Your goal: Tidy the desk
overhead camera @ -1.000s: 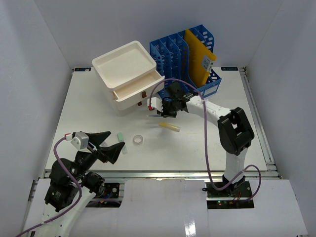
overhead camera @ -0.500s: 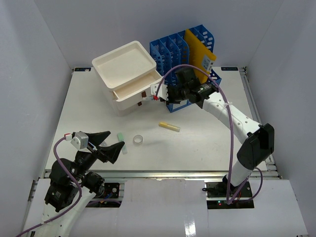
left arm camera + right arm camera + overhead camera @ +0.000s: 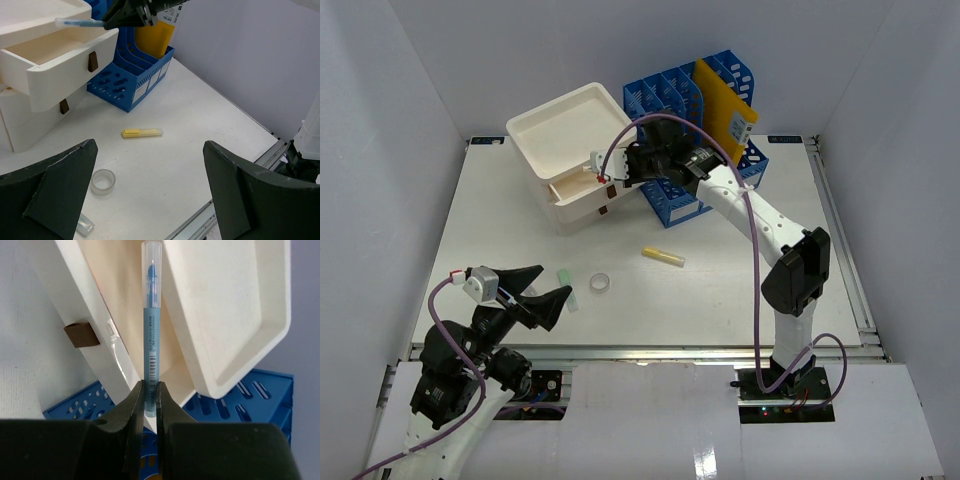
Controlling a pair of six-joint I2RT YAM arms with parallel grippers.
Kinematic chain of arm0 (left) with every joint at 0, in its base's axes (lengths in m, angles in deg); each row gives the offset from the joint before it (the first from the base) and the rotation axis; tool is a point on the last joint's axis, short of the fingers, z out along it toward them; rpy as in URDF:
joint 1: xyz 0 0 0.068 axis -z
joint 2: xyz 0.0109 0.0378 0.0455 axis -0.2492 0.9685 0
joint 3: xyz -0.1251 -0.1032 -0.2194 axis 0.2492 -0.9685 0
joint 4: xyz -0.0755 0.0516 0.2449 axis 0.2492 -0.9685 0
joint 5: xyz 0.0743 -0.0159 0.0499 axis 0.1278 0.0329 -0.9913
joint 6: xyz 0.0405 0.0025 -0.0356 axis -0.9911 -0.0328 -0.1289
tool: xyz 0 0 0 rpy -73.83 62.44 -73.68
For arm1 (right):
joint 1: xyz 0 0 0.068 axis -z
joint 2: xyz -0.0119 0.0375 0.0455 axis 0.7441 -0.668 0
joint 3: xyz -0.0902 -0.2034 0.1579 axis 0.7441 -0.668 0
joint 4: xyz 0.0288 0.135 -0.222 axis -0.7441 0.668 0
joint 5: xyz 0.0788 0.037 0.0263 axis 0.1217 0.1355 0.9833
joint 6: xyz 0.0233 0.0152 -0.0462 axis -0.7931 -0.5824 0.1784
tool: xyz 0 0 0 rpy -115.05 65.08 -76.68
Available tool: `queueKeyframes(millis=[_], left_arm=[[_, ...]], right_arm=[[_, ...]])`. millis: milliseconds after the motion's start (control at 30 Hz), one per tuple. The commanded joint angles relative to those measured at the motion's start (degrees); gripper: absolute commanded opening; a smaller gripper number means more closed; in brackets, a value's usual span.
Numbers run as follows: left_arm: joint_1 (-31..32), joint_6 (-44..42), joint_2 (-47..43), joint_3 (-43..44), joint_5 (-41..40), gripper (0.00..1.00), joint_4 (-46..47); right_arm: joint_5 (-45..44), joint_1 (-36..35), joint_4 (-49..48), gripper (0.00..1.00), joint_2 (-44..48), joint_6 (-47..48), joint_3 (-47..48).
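On the white desk point(image 3: 760, 250) stands a white drawer box point(image 3: 570, 125) with its upper drawer point(image 3: 575, 187) pulled out. My right gripper point(image 3: 149, 390) is shut on a blue capped pen point(image 3: 151, 330), which points out over the open drawer point(image 3: 120, 300); in the top view this gripper point(image 3: 628, 167) hovers at the drawer's right end. The left wrist view shows the pen point(image 3: 80, 23) above the drawer front. My left gripper point(image 3: 553, 285) stays open and holds nothing at the near left point(image 3: 150, 150).
A yellow highlighter point(image 3: 663, 257) lies mid-desk, with a clear tape roll point(image 3: 601, 284) and a pale green highlighter point(image 3: 566, 288) near my left fingers. A blue file rack point(image 3: 670, 100) holding a yellow folder point(image 3: 720, 115) stands right of the drawer box.
My right arm has carried the blue pen up and to the left, from in front of the file rack to above the open drawer. The left arm has stayed still.
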Motion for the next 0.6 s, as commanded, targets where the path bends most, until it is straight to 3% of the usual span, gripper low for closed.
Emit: queueKeyframes(millis=[0, 333, 567], left_arm=[[-0.14, 0.35, -1.53, -0.13, -0.57, 0.98, 0.20], [-0.07, 0.35, -1.23, -0.16, -0.17, 0.98, 0.20], [-0.13, 1.19, 0.21, 0.19, 0.44, 0.98, 0.39]], right_arm=[[-3.85, -1.87, -3.94, 0.08, -0.74, 4.26, 0.77], [-8.11, -3.59, -5.65, 0.08, -3.84, 8.71, -0.17], [-9.21, -3.84, -5.73, 0.18, -6.31, 8.92, 2.06]])
